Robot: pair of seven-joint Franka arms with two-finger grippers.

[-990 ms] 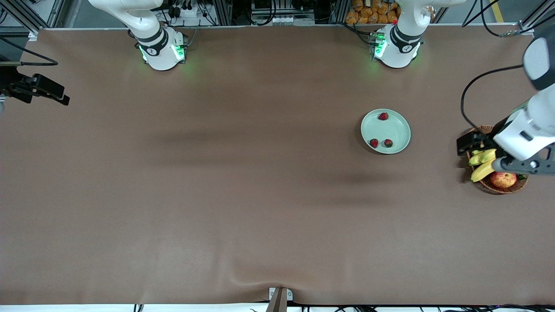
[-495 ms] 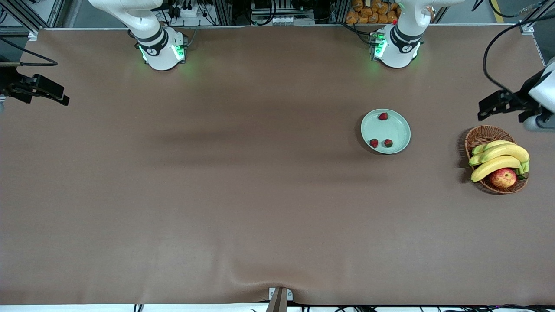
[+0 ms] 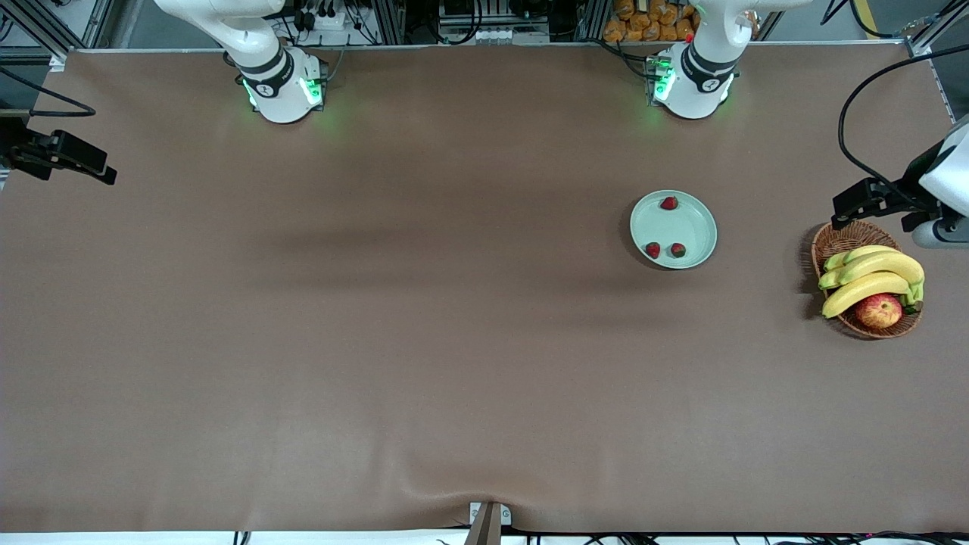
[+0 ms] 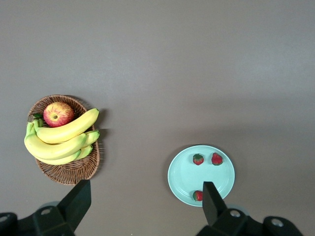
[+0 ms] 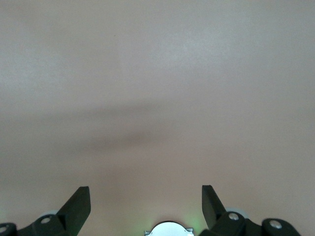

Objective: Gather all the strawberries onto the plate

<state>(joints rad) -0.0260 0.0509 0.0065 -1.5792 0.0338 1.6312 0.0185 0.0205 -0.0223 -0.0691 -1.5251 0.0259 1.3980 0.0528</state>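
**A:** Strawberries (image 3: 669,203): I count three, all on the plate (image 3: 696,235). One sits by the rim toward the robot bases, and the other two are side by side on the part nearer the front camera. The plate itself is on the table toward the left arm's end, well apart from the wicker basket (image 3: 836,238) holding the bananas (image 3: 870,276) and apple (image 3: 878,311).

**B:** Any strays on the cloth?

**A:** None visible in any view. I'd call the collecting step finished.

**B:** Grippers?

**A:** Left gripper (image 4: 142,206) is high up by the table edge at its own end, just above the basket. Its fingers are spread wide and hold nothing. Right gripper (image 5: 146,206) is over bare table at the right arm's end, also spread wide and empty. That arm waits.

**B:** Next move?

**A:** My guess is no further pick is needed. Just park both arms clear, and keep the left one from clipping the basket.
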